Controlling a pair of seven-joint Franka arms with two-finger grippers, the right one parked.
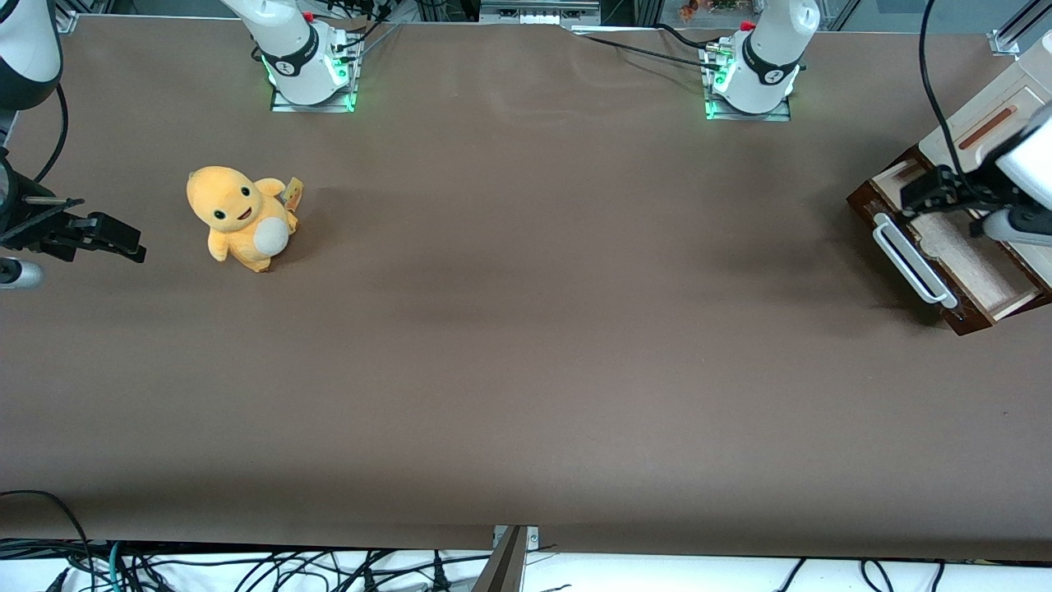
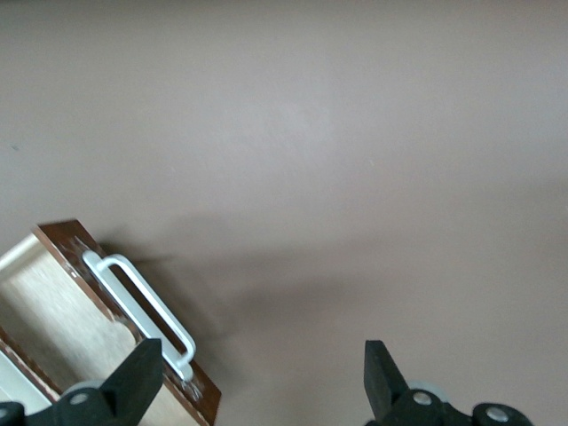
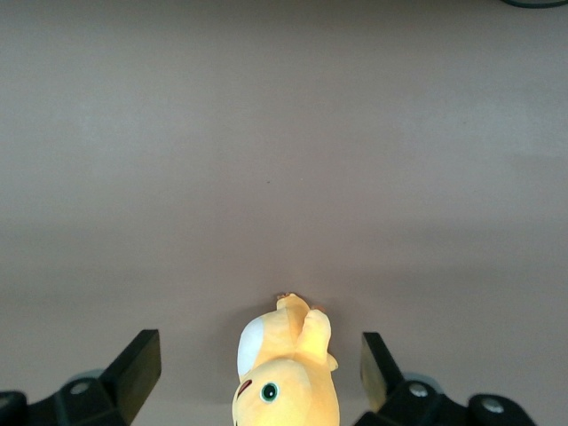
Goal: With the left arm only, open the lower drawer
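Observation:
The lower drawer (image 1: 945, 267) stands pulled out of the cabinet at the working arm's end of the table. Its dark brown front carries a long white bar handle (image 1: 908, 259) and its pale beige tray (image 1: 974, 255) is exposed. The left arm (image 1: 1023, 173) reaches over the cabinet. Its black gripper (image 1: 925, 191) hangs above the tray's end farther from the front camera, clear of the handle. In the left wrist view the gripper (image 2: 264, 377) is open and empty, with the handle (image 2: 138, 311) and drawer front (image 2: 75, 257) beside one finger (image 2: 138, 377).
The cabinet's cream top (image 1: 978, 123) with an orange-brown slot sits above the drawer. A yellow plush toy (image 1: 241, 216) stands on the brown table toward the parked arm's end. Two white arm bases lit green (image 1: 311, 74) (image 1: 752, 82) stand at the table's edge farthest from the front camera.

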